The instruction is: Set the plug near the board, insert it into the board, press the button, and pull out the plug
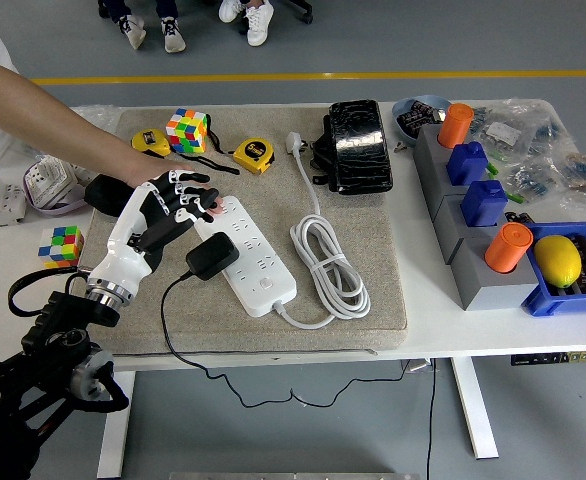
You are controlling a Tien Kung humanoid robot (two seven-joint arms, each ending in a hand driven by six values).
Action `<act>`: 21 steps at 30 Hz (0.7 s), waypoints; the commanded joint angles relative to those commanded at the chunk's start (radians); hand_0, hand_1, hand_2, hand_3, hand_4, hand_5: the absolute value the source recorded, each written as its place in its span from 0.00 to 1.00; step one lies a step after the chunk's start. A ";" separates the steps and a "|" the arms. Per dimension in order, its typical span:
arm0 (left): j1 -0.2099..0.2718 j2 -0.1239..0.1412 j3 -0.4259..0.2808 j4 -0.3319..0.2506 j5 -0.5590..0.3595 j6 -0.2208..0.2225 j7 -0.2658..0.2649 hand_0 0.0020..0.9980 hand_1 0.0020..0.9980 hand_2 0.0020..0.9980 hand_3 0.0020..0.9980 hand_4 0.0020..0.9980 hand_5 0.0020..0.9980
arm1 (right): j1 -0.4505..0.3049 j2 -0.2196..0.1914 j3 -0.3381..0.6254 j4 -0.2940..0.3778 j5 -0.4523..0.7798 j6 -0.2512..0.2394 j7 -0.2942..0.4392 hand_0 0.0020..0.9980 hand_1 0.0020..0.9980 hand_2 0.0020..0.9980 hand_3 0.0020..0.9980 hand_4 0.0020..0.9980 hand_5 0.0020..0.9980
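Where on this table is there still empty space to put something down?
Bare mat lies right of the coiled white cable, toward the grey block, and in front of the power strip. The mat's left side is crowded: the robot's left hand, the black plug and a person's arm. The table's right end is packed with bins.

A white table (33,300) stands on a grey floor (393,40), a yellow line (373,75) running across just beyond its far edge. Up top, sneakered feet (153,35) sit beside chair casters (305,15). White table legs (473,405) drop below, light even and soft.
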 joint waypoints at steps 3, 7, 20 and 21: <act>0.002 -0.001 -0.003 0.004 -0.011 0.001 -0.006 0.46 0.57 0.54 0.55 0.91 0.33 | -0.001 0.000 -0.001 -0.001 0.001 0.000 0.000 0.48 0.58 0.53 0.51 0.85 0.35; 0.004 -0.002 -0.005 0.006 -0.021 0.001 -0.008 0.46 0.57 0.54 0.55 0.91 0.33 | -0.001 0.000 -0.004 -0.001 0.002 0.000 0.000 0.48 0.58 0.53 0.51 0.85 0.35; 0.004 0.000 -0.009 0.003 -0.016 0.001 0.003 0.46 0.57 0.54 0.55 0.91 0.36 | 0.000 -0.002 -0.009 0.000 0.003 0.000 0.000 0.48 0.58 0.53 0.51 0.85 0.35; 0.004 0.000 -0.009 0.003 -0.015 0.001 0.004 0.46 0.57 0.54 0.55 0.91 0.36 | 0.000 -0.002 -0.009 0.000 0.003 0.000 -0.001 0.48 0.58 0.53 0.51 0.85 0.35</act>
